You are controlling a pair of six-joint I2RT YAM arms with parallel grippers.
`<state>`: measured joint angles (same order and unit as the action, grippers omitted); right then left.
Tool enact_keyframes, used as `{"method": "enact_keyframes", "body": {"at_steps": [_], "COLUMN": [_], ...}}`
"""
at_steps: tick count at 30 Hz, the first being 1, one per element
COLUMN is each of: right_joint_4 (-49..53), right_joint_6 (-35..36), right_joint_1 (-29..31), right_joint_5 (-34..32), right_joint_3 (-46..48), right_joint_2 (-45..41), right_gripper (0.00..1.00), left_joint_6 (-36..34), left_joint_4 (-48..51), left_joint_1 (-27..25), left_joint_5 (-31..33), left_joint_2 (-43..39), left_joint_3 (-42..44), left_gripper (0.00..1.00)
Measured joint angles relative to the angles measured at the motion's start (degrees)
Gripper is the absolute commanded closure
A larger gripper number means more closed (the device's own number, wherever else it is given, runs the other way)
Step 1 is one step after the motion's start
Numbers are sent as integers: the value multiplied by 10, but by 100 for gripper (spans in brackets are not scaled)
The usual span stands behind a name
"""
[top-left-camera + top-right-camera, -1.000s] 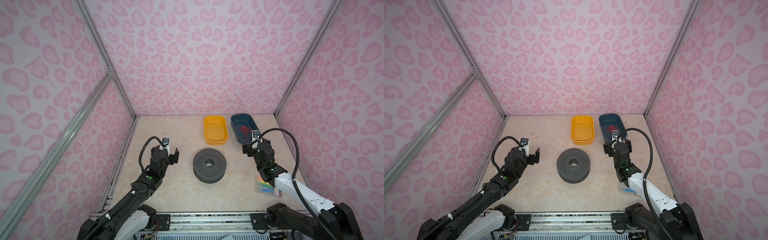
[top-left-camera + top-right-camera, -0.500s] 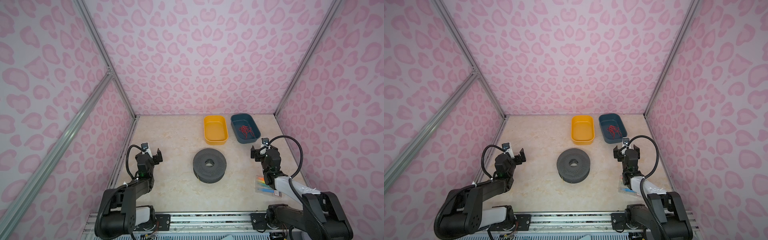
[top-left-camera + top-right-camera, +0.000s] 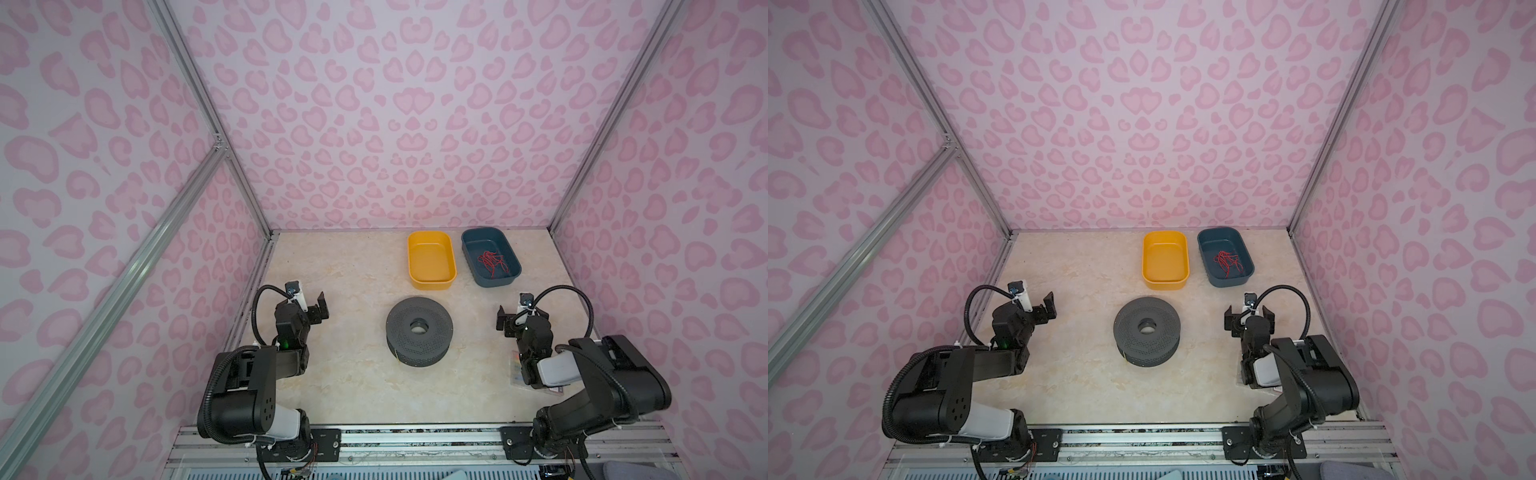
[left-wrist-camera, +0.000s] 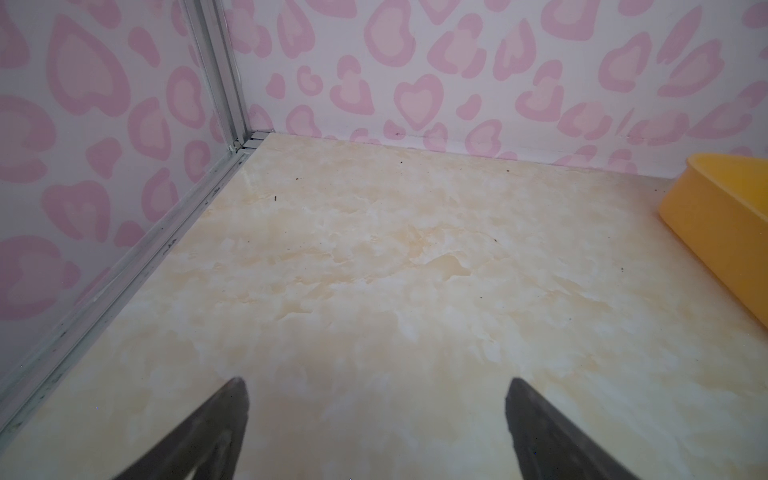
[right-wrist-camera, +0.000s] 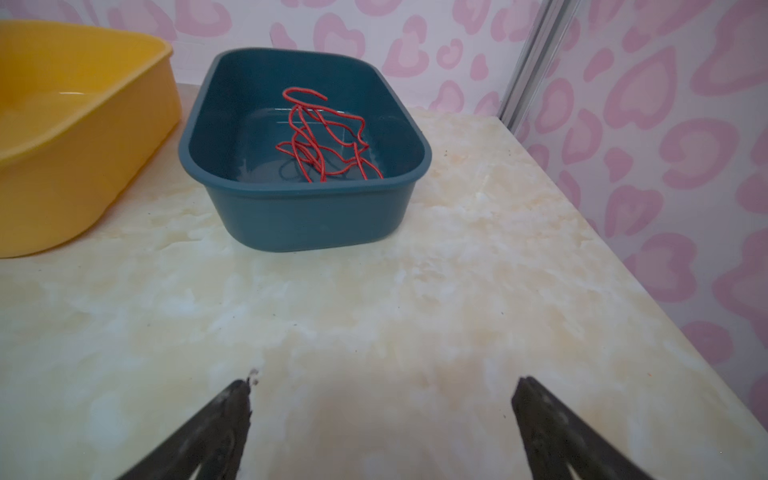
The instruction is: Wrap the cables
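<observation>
in both top views a dark grey perforated spool (image 3: 419,330) (image 3: 1146,330) lies flat mid-counter (image 3: 353,266), and of the yellow cable (image 3: 397,353) only a faint speck shows at the spool's near-left edge; how the rest lies is too small to tell. behind the spool a yellow bin (image 3: 432,284) and a blue bin (image 3: 494,282) stand side by side without touching, the blue one holding a tangle of red wires (image 3: 490,264). the left gripper (image 3: 320,309) sits left of the spool and the right gripper (image 3: 519,322) right of it, both well apart from it, spread wide and carrying nothing. in the left wrist view the left gripper (image 4: 376,382) has its two dark fingertips (image 4: 239,388) far apart over bare counter (image 4: 374,249), with a corner of the yellow bin (image 4: 715,216) at the edge of the frame. in the right wrist view the right gripper (image 5: 382,382) is likewise wide and empty above the counter, facing the blue bin (image 5: 311,216) with its red wires (image 5: 324,137), the yellow bin (image 5: 62,166) just beside it.
</observation>
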<state>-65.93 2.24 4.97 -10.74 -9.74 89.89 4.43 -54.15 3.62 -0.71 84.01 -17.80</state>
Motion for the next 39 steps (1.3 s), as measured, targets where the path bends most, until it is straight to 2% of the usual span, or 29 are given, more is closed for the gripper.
{"method": "enact_keyframes", "body": {"at_steps": [3,5,15,39], "right_joint_4": [43,47,101,106], "right_joint_6": [-19,-34,-48,-48], "right_joint_1": [-10,-24,-21,-20], "right_joint_5": [-21,-25,-39,-47], "right_joint_3": [-78,-94,-94,-94], "right_joint_2": [-15,-22,-19,-19], "right_gripper": [0,0,0,0], "left_joint_6": [0,-1,-11,-13], "left_joint_4": [1,1,3,5], "left_joint_1": [-3,-7,-18,-23], "left_joint_5": [1,6,25,31], "left_joint_2": [1,1,1,3], "left_joint_3": [-2,-5,-8,-14], "left_gripper": [2,2,2,2]}}
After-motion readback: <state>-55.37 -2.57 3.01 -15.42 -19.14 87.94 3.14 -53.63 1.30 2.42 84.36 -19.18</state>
